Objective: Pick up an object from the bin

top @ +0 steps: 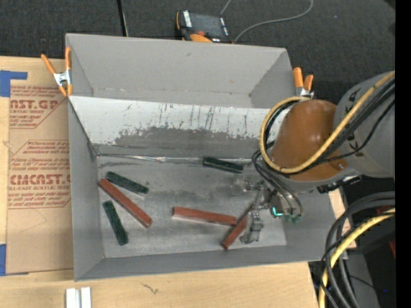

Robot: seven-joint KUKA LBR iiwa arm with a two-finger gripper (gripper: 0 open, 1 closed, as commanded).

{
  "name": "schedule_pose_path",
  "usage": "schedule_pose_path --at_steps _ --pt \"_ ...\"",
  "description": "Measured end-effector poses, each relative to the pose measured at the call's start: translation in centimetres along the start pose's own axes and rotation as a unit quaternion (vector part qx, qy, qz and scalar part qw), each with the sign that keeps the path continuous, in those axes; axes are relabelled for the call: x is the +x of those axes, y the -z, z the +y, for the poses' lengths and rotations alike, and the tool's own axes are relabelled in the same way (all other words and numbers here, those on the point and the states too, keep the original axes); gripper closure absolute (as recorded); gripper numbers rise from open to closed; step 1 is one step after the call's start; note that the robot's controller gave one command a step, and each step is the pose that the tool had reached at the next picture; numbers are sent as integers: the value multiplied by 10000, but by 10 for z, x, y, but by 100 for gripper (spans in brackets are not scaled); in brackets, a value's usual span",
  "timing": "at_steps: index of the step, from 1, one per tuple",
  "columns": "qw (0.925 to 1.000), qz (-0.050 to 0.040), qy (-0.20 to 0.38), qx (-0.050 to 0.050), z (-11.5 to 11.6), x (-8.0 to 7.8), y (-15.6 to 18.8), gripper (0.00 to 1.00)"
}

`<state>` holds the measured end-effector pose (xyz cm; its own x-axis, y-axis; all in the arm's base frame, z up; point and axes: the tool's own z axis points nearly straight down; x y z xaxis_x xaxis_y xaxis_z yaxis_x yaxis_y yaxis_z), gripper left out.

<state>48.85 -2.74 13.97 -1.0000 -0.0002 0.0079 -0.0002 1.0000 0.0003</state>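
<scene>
My gripper [255, 225] is low in the bin's front right corner, under the arm's orange cover. Its tip is right against the upper end of a short red-brown stick [232, 235], which lies slanted on the bin floor. A longer red-brown stick [204, 216] lies flat just to the left, its right end meeting the short one. Behind the gripper, a dark green stick [223, 164] rests at the foot of the back wall. Whether the gripper holds the short stick cannot be made out.
On the left of the floor lie a long red-brown stick [125, 202] and two dark green sticks [127, 183] [115, 222]. The arm with its cables covers the bin's right wall. The sloped back wall rises behind.
</scene>
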Motion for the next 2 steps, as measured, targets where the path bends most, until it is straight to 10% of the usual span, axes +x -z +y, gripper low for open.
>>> schedule_pose_path --at_steps 1,2 --pt "9999 -1 109 -1 -1 -2 -74 0" --pt "9999 -27 121 -3 0 -5 -67 100"
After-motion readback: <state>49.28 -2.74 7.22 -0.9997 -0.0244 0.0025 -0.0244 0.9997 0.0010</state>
